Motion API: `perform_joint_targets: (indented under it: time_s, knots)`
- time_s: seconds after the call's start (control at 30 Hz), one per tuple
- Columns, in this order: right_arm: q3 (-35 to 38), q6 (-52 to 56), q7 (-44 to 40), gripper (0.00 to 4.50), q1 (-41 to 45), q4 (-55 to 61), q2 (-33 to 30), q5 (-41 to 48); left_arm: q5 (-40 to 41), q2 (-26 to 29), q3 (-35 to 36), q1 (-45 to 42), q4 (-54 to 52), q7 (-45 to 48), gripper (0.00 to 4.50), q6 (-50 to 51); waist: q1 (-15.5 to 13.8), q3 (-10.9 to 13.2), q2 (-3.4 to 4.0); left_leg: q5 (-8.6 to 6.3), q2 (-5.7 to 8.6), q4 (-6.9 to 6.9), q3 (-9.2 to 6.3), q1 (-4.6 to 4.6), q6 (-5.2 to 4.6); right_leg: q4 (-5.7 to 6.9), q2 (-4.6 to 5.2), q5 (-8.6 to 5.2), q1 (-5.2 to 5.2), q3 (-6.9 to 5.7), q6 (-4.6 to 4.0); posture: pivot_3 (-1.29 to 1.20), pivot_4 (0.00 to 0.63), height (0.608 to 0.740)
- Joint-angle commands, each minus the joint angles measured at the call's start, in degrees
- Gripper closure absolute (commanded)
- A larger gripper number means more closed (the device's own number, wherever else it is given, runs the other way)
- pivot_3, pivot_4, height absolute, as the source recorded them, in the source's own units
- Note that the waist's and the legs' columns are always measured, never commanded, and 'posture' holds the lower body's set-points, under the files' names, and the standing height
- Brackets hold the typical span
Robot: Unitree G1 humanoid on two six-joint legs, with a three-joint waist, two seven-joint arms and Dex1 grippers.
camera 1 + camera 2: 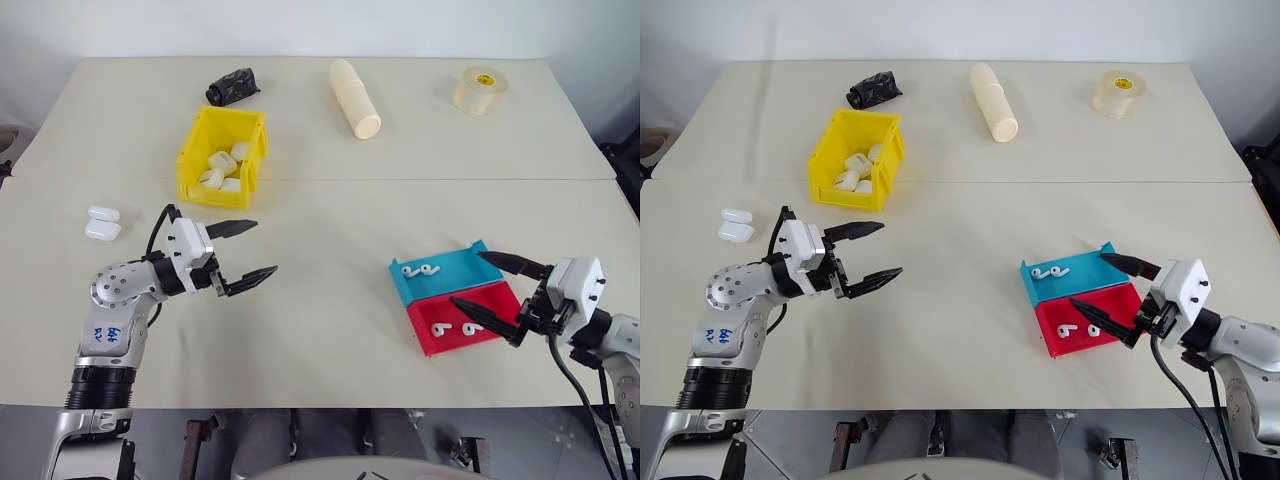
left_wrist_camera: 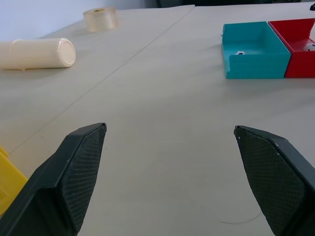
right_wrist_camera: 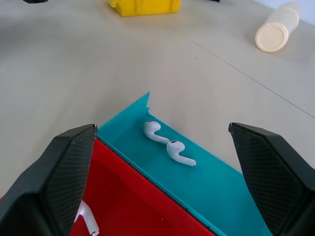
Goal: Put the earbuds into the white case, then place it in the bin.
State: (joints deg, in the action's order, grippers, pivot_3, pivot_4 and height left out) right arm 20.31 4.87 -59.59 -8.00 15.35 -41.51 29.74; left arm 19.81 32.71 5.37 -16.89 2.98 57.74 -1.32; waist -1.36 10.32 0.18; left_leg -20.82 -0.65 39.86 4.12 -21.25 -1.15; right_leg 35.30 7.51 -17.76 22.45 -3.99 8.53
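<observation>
- A beige desk (image 1: pixel 330 330) seen from above, with the robot's arms entering from the near edge.
- The left gripper (image 1: pixel 243 255) hovers at about 8 o'clock, fingers spread wide, holding nothing.
- The right gripper (image 1: pixel 490 285) sits at about 4 o'clock, fingers wide apart and empty, straddling two shallow trays.
- The blue tray (image 1: pixel 445 272) holds two earbuds (image 1: pixel 421 268); the red tray (image 1: pixel 465 318), touching it, holds two more.
- The white case (image 1: pixel 102 223) lies open at 9 o'clock, left of the left gripper.
- The yellow bin (image 1: pixel 222 155) stands at 11 o'clock, with white cases inside.
- Along the far edge: a crumpled black object (image 1: pixel 232 86), a cream cylinder (image 1: pixel 355 97), a tape roll (image 1: pixel 480 90).
</observation>
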Motion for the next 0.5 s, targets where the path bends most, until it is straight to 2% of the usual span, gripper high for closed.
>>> perform_joint_targets:
  time_s: [0.03, 0.3, 0.5]
  knots:
    - [0.24, -1.59, -1.23, 0.0, -0.45, 0.75, 0.13, 0.64, -2.11, 0.92, -0.21, 0.47, -0.32, -0.45, 0.08, -3.08, -0.03, 0.0, 0.0, 0.0, 0.0, 0.0, 0.0, 0.0, 0.0, 0.0, 0.0, 0.0, 0.0, 0.0, 0.0, 0.0, 0.15, 0.74]
    - [-1.31, -2.95, -3.17, 0.0, 1.65, -1.34, 0.33, 0.5, 0.18, 0.69, 2.06, 0.93, -0.63, -1.24, 0.08, -0.72, 0.05, 0.0, 0.0, 0.0, -0.01, 0.02, -0.01, 0.0, 0.0, 0.02, 0.0, 0.0, 0.0, 0.0, 0.0, 0.0, 0.15, 0.74]
    - [-3.65, -3.93, -4.57, 0.0, 4.37, -3.06, 0.77, 0.49, 1.58, 0.36, 7.03, 5.67, -4.92, -7.14, 0.08, 2.86, 0.17, 0.0, 0.0, 0.0, -0.06, 0.02, -0.04, 0.01, 0.0, 0.03, 0.0, 0.0, 0.0, -0.01, 0.0, 0.0, 0.15, 0.74]
